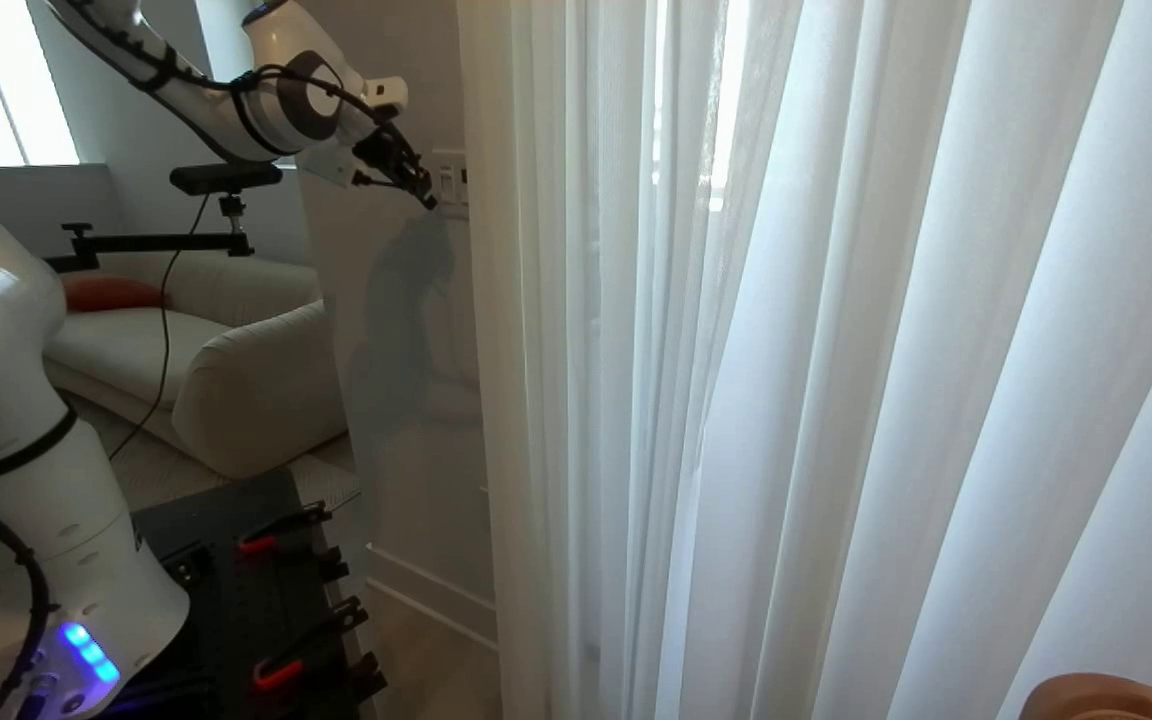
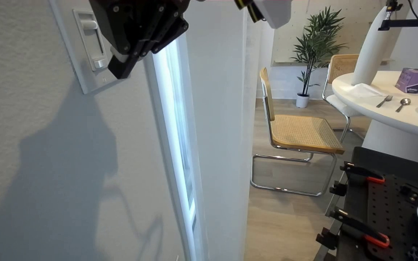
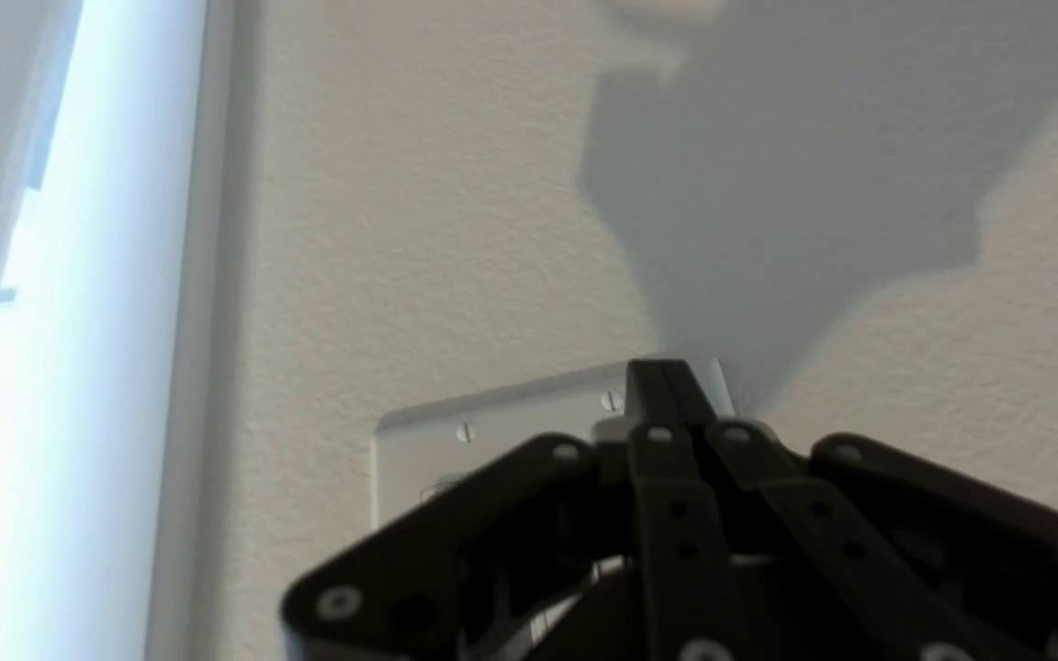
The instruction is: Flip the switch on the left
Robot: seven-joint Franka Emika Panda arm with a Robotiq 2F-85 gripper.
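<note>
Jaws pressed together and holding nothing, the tool (image 3: 667,393) hovers at a wall plate (image 2: 84,71); in an exterior view, we see the white switch (image 2: 93,41) at the plate's left, just beside the tool's tip. Whether they touch, we cannot tell.

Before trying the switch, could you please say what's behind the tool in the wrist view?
Behind the tool are the switch plate, two screws showing, and the wall. Most of the plate's lower part is covered and cannot be seen.
</note>
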